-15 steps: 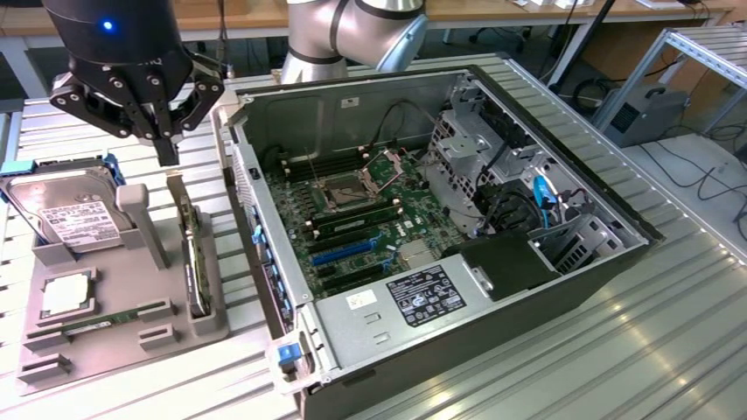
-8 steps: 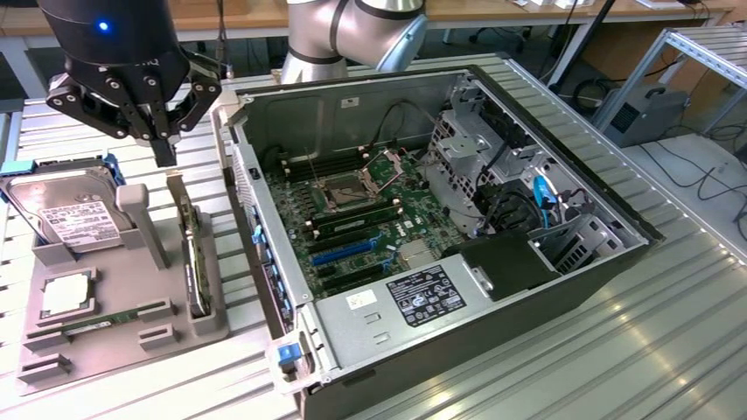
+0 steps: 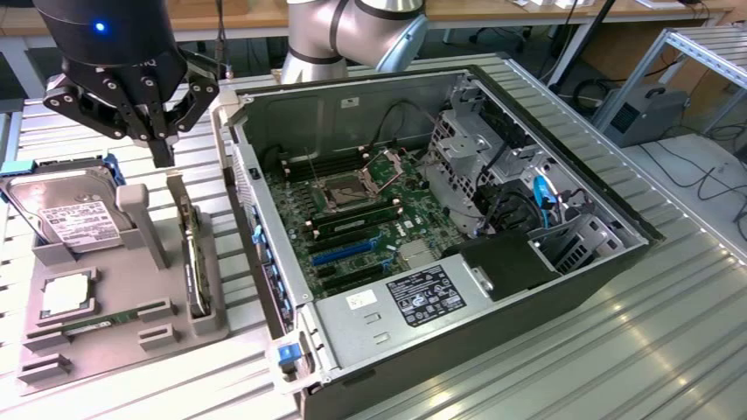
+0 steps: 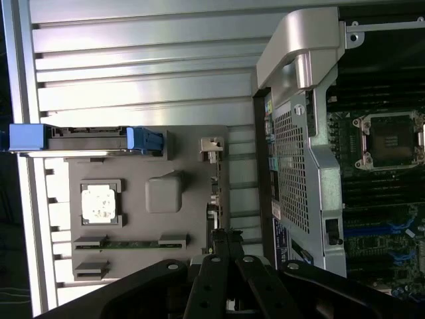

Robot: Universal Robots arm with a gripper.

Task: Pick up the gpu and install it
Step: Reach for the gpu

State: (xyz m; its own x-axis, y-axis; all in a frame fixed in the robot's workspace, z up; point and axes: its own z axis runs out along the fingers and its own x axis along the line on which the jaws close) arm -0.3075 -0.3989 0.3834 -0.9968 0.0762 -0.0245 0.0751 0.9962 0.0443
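Observation:
The gpu (image 3: 194, 262) stands on its edge in a slot of the grey holder (image 3: 111, 346), at the side nearest the computer case, with its pale metal bracket end up. From the wrist view the gpu (image 4: 214, 174) is a thin edge-on strip along the rim of the holder (image 4: 189, 222). My gripper (image 3: 161, 159) hangs just above the card's upper end, towards the back of the table, apart from it. The black fingers are shut together with nothing between them, and the gripper (image 4: 226, 236) tips point at the card's edge.
The open computer case (image 3: 561, 262) lies to the exterior view's right of the holder, its motherboard (image 3: 356, 223) and blue slots exposed. The holder also carries a hard drive (image 3: 70, 220) with blue rails, a processor (image 3: 66, 296) and a memory stick (image 3: 96, 322). A ribbed metal table (image 3: 607, 367) lies beneath.

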